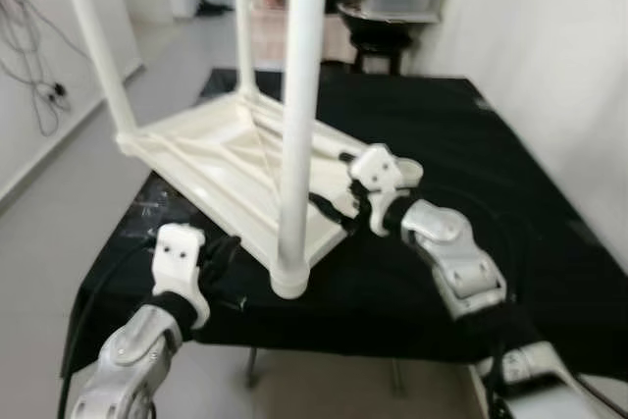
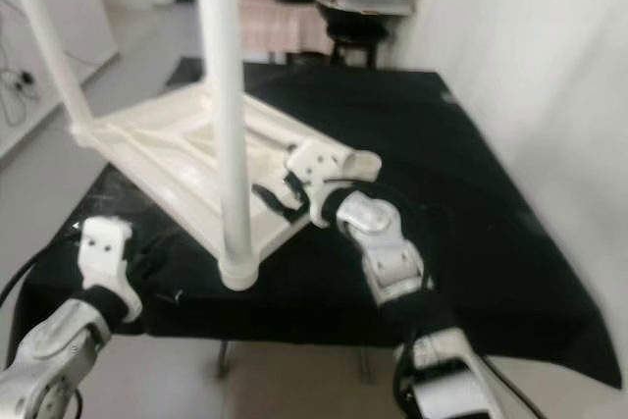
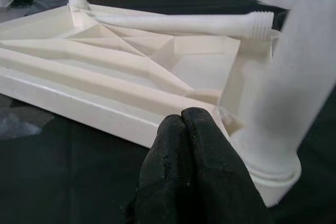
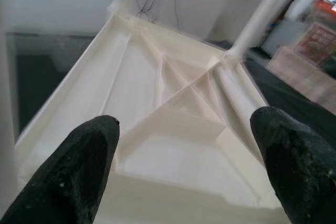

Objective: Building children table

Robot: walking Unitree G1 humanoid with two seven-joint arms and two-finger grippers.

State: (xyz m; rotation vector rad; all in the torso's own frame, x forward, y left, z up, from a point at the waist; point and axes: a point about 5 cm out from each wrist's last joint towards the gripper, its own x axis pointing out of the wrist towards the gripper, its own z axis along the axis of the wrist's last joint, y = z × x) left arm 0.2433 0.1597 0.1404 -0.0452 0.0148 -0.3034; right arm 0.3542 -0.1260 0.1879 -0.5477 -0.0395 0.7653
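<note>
You see the white tabletop (image 1: 231, 159) lying upside down on the black cloth (image 1: 442, 144), three legs up. Right gripper (image 4: 184, 145), fingers apart, faces its underside. Left gripper (image 3: 191, 150), fingers together, sits beside the nearest leg (image 1: 297, 125).

The left gripper (image 3: 184, 116) reaches forward on a low, bent silver arm, its black fingers pressed together. The right gripper (image 4: 184, 166) extends inward from a raised, bent arm, fingers (image 4: 84, 171) spread wide apart.
</note>
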